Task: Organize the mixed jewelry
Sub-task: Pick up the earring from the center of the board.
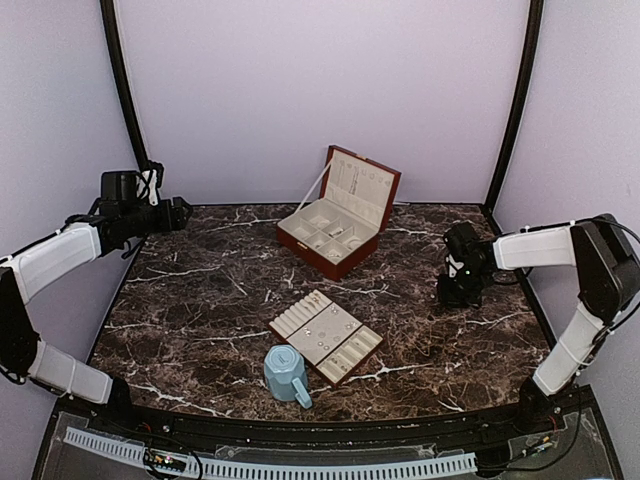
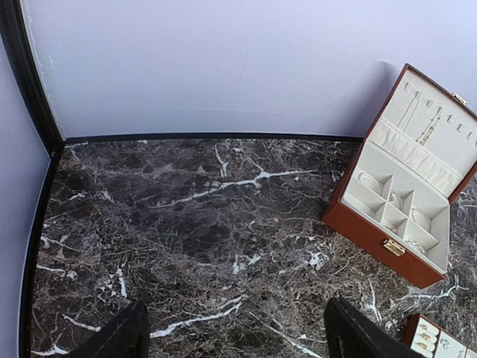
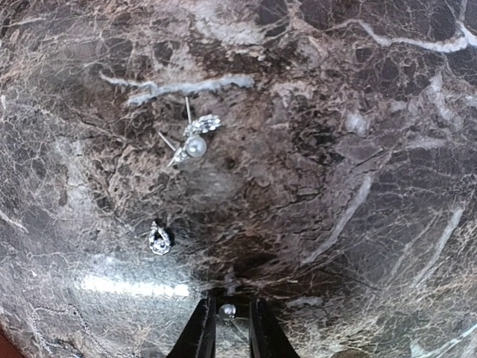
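Right of the open jewelry box [image 1: 338,212], the right gripper [image 3: 232,317] holds its jaws narrow around a pearl stud [image 3: 226,309], whose thin post slants back toward the wrist; a firm pinch cannot be told. Nearby lie a pearl-and-leaf earring [image 3: 195,142], pins angled away from that gripper, and a silvery teardrop piece [image 3: 159,239]. Left of the box, the left gripper [image 2: 238,339] gapes wide, empty.
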{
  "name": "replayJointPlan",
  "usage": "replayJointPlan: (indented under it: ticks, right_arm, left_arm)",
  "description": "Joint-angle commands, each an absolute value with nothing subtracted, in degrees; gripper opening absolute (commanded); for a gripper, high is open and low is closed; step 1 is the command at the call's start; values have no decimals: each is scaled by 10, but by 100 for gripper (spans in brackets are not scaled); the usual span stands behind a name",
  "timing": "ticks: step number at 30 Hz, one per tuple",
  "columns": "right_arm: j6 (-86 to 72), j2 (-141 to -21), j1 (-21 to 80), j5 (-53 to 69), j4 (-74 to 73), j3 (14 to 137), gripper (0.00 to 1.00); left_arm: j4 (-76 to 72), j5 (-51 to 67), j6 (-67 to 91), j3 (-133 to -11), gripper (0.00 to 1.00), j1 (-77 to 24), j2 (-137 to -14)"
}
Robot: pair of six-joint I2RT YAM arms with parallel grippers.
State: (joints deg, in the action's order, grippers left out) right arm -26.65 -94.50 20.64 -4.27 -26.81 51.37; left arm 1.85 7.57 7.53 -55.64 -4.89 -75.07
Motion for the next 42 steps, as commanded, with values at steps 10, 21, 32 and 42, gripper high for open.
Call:
replayJointPlan:
  ticks: [10,21,32,42]
  right_arm:
    - [-267,-964,214,-46,-245,521,11]
    - [-287,-934,214,-30,-223,519,0]
    - [-356,-864,213,70,-161,501,0]
    - [-410,-819,225,159,-63,452,0]
  left_arm:
    - [10,74,65,-553,84,-49,-729]
    - [6,76,66,-548,84,-49,-726]
    - [2,76,63,-544,83,-49,-727]
    - [-27,88,56,-525,83,-49,-702]
